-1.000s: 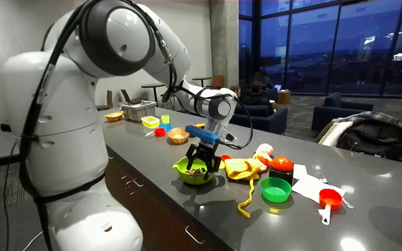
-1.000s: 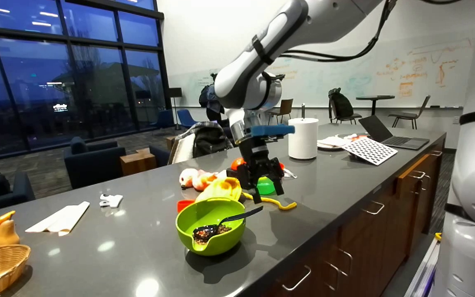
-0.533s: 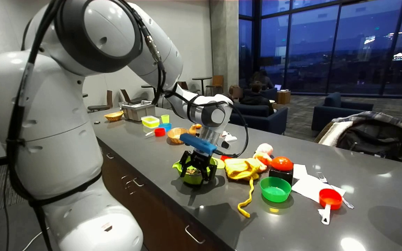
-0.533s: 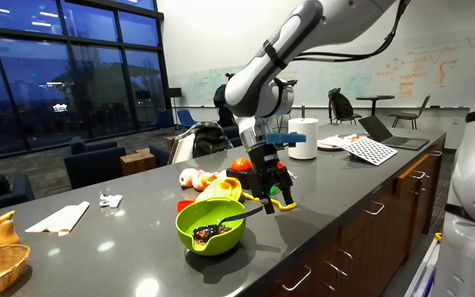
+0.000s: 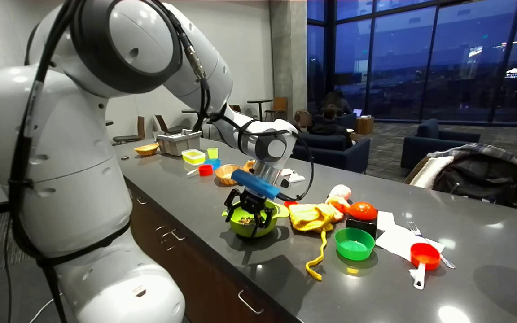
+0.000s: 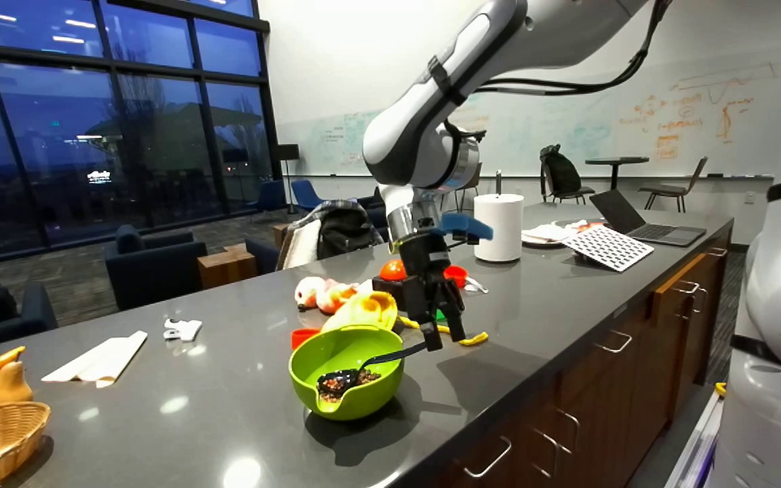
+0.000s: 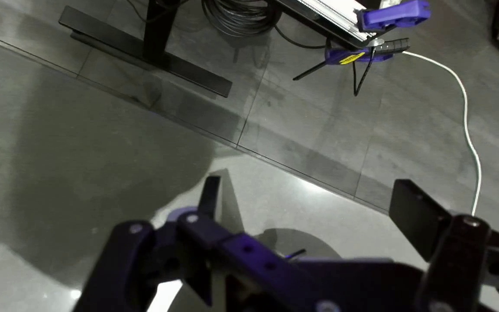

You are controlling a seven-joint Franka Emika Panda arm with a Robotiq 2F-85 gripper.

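Just slid a bit toward the bowl (image 6: 370,398), so now close by the spoon (image 6: 390,356), lying in the bowl and poking over its edge. Spread wide, with nothing held in the pincer (image 6: 446,341). Can't see the spoon's end past a finger (image 6: 434,337), or tell if touching. Can't find the bowl in the wrist view.

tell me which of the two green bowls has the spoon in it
The lime-green spouted bowl: the black spoon rests in it, handle jutting past the rim. The smaller, darker green bowl shows no spoon.
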